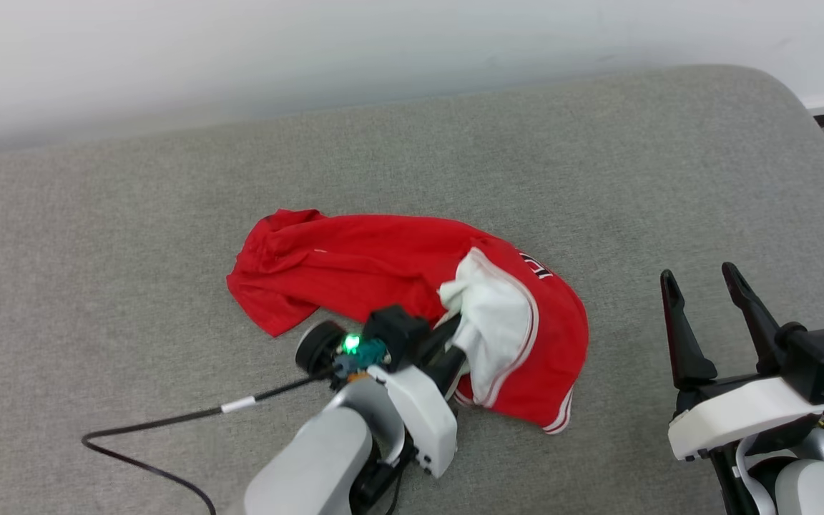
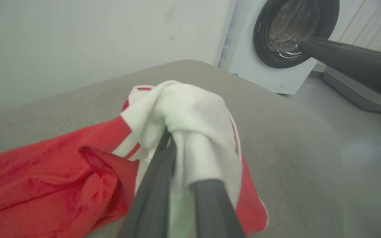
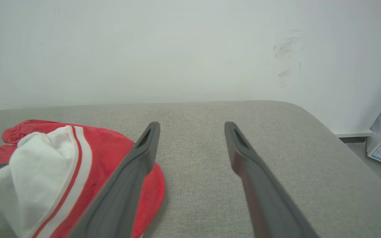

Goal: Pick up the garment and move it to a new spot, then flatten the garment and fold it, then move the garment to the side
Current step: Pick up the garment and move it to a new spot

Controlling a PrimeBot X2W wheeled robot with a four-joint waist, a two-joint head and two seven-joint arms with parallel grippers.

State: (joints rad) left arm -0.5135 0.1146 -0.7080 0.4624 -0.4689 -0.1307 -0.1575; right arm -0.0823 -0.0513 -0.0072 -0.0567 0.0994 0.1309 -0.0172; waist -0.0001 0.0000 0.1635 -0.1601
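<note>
One garment [image 1: 355, 265] lies crumpled near the middle of the grey padded top [image 1: 598, 143], well clear of its far edge and its rounded far right corner. The garment's long axis runs slantwise, from a bunched red end toward the far left to a striped hem toward the near right. One white sleeve [image 1: 498, 322] with red-and-white trim is heaped on the right-hand half.

Two grippers are in view. The left gripper [image 1: 453, 336] reaches in from the near side, its two dark fingers [image 2: 154, 185] drawn together with the white sleeve cloth pinched between them and draped over their tips. The right gripper [image 1: 698, 273] stands apart to the right of the garment above bare grey fabric, its fingers [image 3: 127, 178] spread wide and holding nothing.

One black cable [image 1: 169, 422] trails from the left wrist across the padded top. One white washing machine [image 2: 286, 39] stands beyond the top's right corner.
</note>
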